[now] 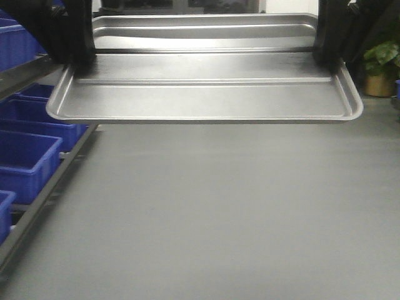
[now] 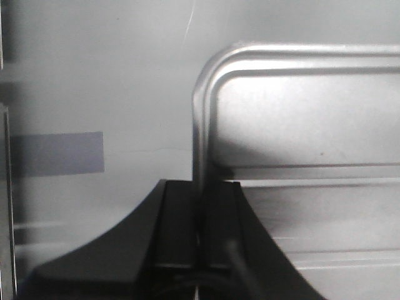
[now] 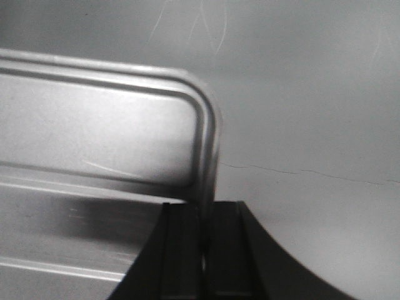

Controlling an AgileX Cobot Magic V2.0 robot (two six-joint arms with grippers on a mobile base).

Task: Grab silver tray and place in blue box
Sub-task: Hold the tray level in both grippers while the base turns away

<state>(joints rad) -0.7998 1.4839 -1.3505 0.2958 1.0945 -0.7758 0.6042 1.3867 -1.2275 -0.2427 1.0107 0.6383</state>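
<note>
Holding the shiny, mirror-like rectangular silver tray (image 1: 206, 94) up in the air, level, with its long axis running side to side across the front view. Pinched at both short ends. Black left gripper (image 2: 200, 194) closed over the raised rim at the tray's left end, just short of a rounded corner. Black right gripper (image 3: 203, 212) closed the same way over the rim at the tray's right end. One finger inside the rim and one outside, in each wrist view. Centred between the two arms, so nearer to neither.

Below the tray, well apart from it: plain grey floor (image 1: 219, 219). Behind the tray's near rim and parallel to it: the same tray's far rim. Left of the tray and lower: a row of blue plastic bins (image 1: 25, 156) on a dark metal rack (image 1: 47, 187). Right of the tray: a green potted plant (image 1: 381, 65).

Cannot tell which of the blue containers, if any, is the deep blue box.

Probably mid-carry. Next move likely to the tray's left, both arms together and at fixed spacing, to avoid twisting the rim out of either grip. Long axis to be matched to the box opening before lowering.
</note>
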